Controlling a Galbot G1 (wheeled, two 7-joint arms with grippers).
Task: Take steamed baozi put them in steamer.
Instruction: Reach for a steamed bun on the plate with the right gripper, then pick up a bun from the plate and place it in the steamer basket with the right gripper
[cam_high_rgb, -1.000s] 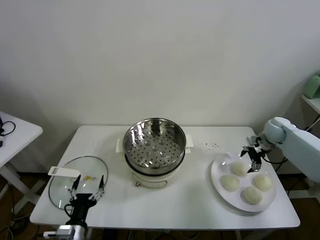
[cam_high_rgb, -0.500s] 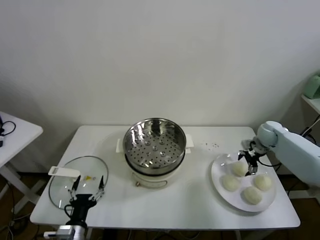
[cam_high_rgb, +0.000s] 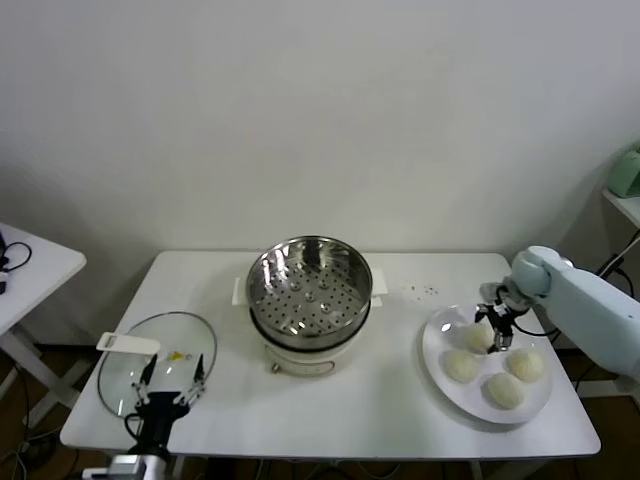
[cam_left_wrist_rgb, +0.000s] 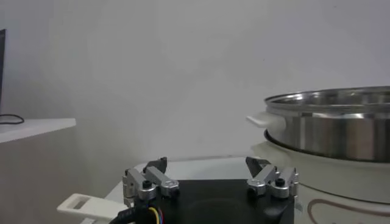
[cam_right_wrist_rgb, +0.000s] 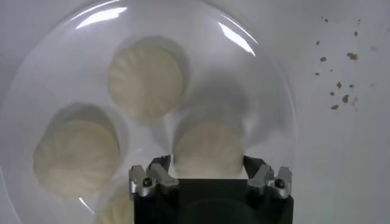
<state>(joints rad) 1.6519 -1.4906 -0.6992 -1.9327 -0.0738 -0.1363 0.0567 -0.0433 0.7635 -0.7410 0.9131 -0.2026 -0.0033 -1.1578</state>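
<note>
Right gripper (cam_high_rgb: 495, 330): down over the white plate (cam_high_rgb: 437, 360), its fingers (cam_right_wrist_rgb: 152, 179) set on either side of the nearest steamed baozi (cam_right_wrist_rgb: 207, 151) — whether they press it yet I cannot tell.
Other baozi: three more on the same plate, well apart from the steamer (cam_high_rgb: 308, 290).
Steamer: mid-table, basket holding nothing.
Left gripper (cam_high_rgb: 170, 383): parked at the table's front-left edge by the glass lid (cam_high_rgb: 135, 365) — fingers spread, nothing between them.
</note>
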